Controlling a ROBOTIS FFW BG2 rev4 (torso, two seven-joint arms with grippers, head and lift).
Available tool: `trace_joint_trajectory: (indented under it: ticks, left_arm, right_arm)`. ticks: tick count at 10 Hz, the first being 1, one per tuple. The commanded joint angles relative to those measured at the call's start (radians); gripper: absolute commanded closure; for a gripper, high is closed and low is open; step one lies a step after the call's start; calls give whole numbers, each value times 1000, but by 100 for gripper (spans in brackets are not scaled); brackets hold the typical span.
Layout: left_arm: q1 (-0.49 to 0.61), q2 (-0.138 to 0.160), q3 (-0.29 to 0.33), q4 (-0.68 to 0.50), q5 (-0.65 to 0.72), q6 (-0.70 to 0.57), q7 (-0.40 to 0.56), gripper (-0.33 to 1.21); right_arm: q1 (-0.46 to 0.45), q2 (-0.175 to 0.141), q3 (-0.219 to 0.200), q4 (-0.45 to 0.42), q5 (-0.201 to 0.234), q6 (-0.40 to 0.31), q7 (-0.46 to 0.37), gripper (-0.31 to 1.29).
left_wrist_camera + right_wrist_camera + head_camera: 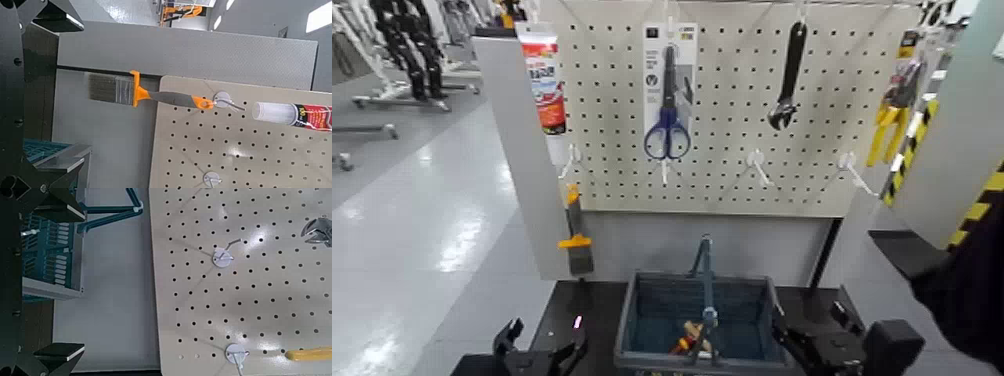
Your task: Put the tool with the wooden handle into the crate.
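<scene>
Head view shows the right gripper (815,318) at the right side of the crate (624,338), with its two fingers standing wide apart and nothing between them. The left gripper (545,346) is on the other side, low and to the left of the crate, and its fingers are also spread open. Between the two grippers is this dark grey-blue crate, which has slotted sides and its hoop handle (708,285) standing up across the middle. Inside the crate lies a tool with light wooden handle (694,330), together with some red and orange part (681,346); the hoop handle covers it partly, so I cannot tell the blade. Behind the crate rises the perforated board (622,190), from which white hooks (759,168) come out. On its upper part hang, from left to right, a white and red tube (545,85), the blue-handled scissors (668,130) on their card, the black wrench (790,75) with its head down, and a tool with yellow handles (890,125). Lower at the left edge of the board, the brush (576,235) with orange and grey handle hangs with its bristles downward.
</scene>
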Motion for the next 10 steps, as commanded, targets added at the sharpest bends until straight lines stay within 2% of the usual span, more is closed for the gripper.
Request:
trace_joint_trajectory:
  ticks: [1, 4, 10]
  left_arm:
    - [2, 0, 2, 0, 0, -1, 0, 11]
    - [7, 2, 5, -3, 0, -5, 0, 11]
    - [13, 6, 7, -9, 0, -8, 0, 11]
  right_arm:
    - [50, 16, -3, -30, 54, -9, -22, 15]
    - [81, 24, 9, -49, 84, -18, -56, 15]
    - [84, 33, 21, -46, 90, -39, -57, 15]
